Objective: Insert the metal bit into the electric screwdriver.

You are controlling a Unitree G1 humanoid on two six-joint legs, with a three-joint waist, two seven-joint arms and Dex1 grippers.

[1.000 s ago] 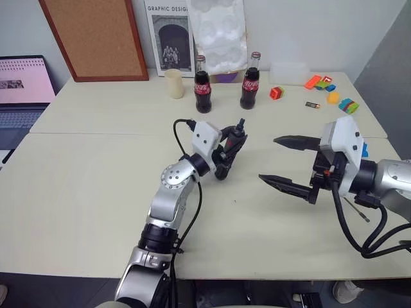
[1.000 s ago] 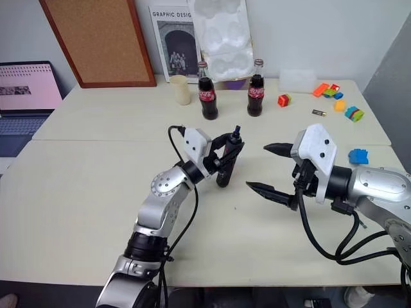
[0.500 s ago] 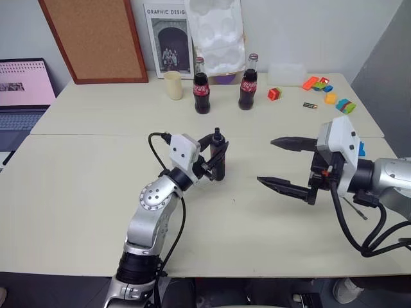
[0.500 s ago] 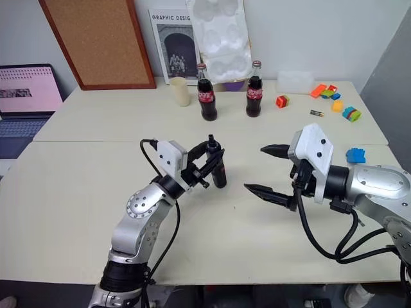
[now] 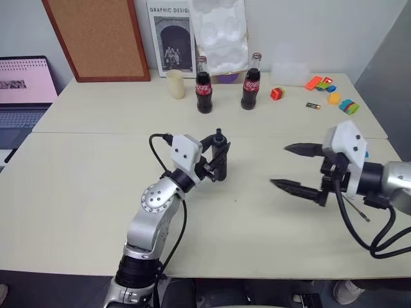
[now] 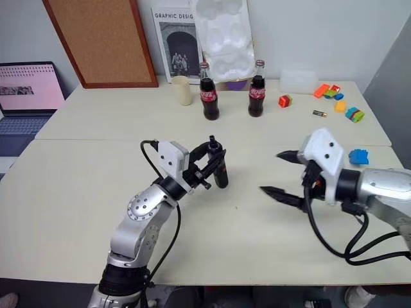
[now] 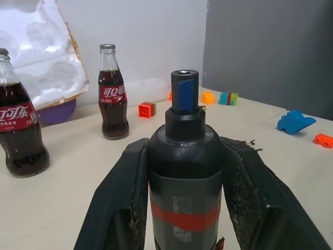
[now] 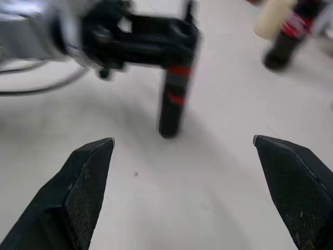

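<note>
My left gripper [image 5: 217, 156] is shut on the electric screwdriver [image 5: 220, 172], a slim black tool with a red band. It holds the tool upright above the middle of the table. In the left wrist view the screwdriver [image 7: 184, 172] stands between the two fingers [image 7: 122, 208], its blue-marked tip [image 7: 184, 92] on top. My right gripper [image 5: 280, 165] hangs open to the right of the tool, apart from it, with nothing between its jaws. The metal bit [image 5: 359, 213], a thin silvery rod, lies on the table under my right forearm.
At the back stand two cola bottles [image 5: 203, 93] [image 5: 250, 90], a cream cup [image 5: 173, 83] and a white foam tray [image 5: 218, 32]. A small battery [image 5: 313, 105] and coloured bricks [image 5: 327, 86] lie at the back right. A laptop [image 5: 22, 90] sits far left.
My left gripper has drawn back and to the left with the screwdriver still in it. The open right gripper has swung to the right, away from the tool.
</note>
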